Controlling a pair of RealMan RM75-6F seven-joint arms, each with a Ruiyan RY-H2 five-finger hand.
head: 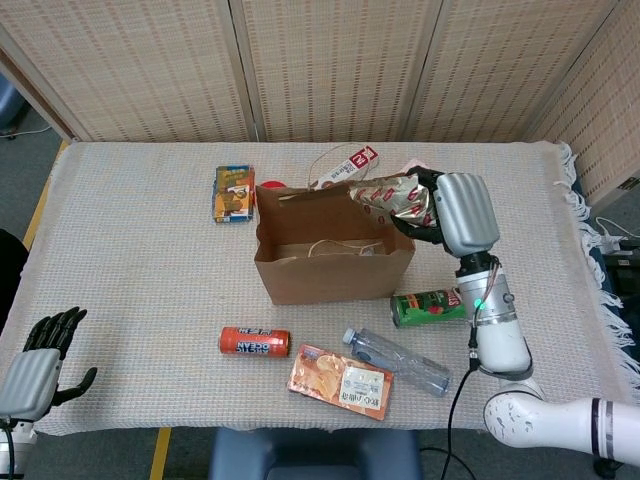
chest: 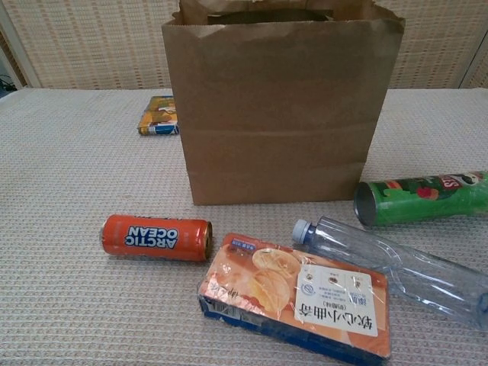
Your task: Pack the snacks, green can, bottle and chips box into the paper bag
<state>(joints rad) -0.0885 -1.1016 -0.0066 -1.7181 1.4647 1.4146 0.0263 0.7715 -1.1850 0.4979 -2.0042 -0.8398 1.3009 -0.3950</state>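
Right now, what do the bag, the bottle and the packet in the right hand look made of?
Bag: matte brown kraft paper, creased. Bottle: clear thin plastic, ribbed, see-through. Packet held by right hand: shiny crinkled foil, probably metallised film.

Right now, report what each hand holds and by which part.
The right hand grips the silver snack packet by its right end, above the paper bag. The left hand holds nothing.
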